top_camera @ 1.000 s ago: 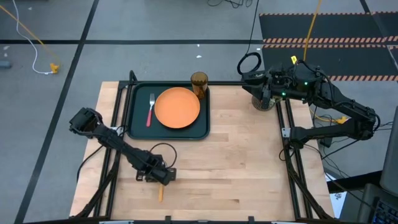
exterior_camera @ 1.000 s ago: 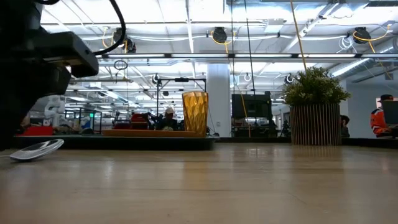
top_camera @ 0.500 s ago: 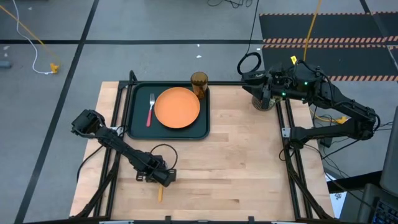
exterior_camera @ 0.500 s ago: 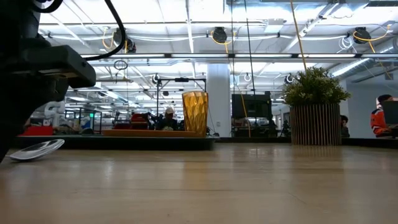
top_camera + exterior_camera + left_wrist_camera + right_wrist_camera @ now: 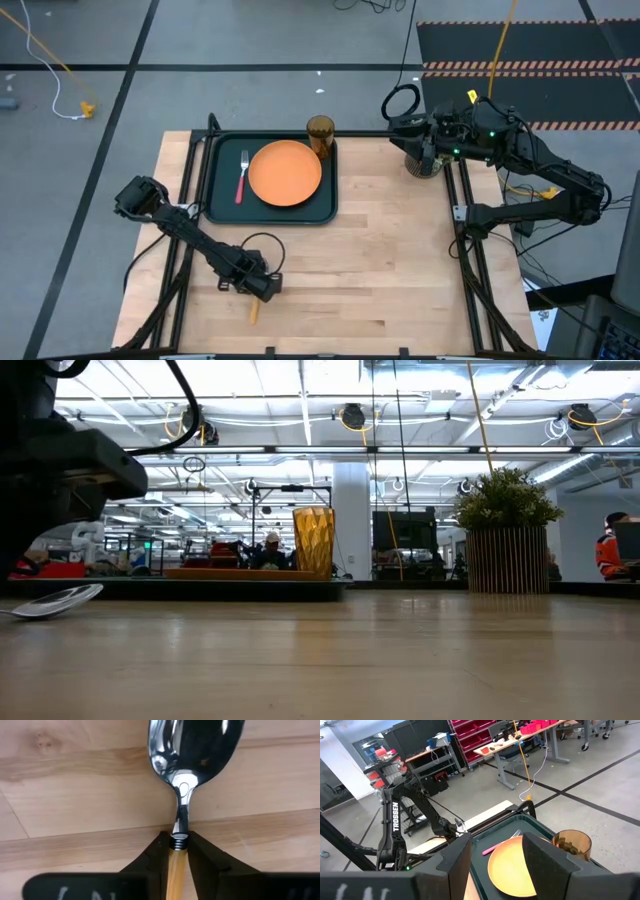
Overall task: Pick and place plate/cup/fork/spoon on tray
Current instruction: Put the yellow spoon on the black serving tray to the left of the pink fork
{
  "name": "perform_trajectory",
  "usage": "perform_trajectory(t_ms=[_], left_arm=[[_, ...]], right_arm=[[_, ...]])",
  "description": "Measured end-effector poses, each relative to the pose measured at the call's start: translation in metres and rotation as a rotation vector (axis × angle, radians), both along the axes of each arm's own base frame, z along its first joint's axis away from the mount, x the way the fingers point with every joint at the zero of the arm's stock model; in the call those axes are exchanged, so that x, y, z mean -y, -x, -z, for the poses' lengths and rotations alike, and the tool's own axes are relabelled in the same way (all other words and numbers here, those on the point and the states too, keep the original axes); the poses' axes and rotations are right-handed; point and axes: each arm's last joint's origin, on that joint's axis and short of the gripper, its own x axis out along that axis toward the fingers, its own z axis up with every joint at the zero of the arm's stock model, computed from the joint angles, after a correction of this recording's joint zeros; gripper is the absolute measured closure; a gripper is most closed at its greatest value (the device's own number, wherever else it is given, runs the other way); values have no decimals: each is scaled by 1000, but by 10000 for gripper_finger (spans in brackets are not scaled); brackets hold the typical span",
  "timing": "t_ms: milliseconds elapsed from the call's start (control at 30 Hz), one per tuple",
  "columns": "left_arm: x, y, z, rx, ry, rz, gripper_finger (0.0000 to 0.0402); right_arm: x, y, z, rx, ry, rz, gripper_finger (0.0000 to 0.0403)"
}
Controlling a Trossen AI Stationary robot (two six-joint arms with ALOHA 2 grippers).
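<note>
Left end effector [image 5: 177,854] low at the desk's [image 5: 380,270] near left, fingers pinching the spoon [image 5: 190,765] handle, bowl sticking out ahead.

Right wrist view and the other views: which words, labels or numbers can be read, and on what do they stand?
"TROSSEN": white letters running along the left arm, right wrist view.
White marks on the left gripper housing, left wrist view: cut off, unreadable.
High and low views: nothing readable.

High cam overhead, low cam table-level, both see tray [image 5: 216,185]
</note>
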Motion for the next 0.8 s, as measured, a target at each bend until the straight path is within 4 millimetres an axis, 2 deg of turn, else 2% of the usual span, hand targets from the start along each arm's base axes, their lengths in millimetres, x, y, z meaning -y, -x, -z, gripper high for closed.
perform_trajectory(t_ms=[400,600,800], left_arm=[[0,-6,-8,17,-53,-10,345],[0,-15,-20,27,-57,-16,345],[-12,-30,-38,35,-75,24,346]], right_arm=[[0,0,0,0,0,0,232],[0,0,0,-4,14,-3,232],[0,0,0,-5,16,-3,232]])
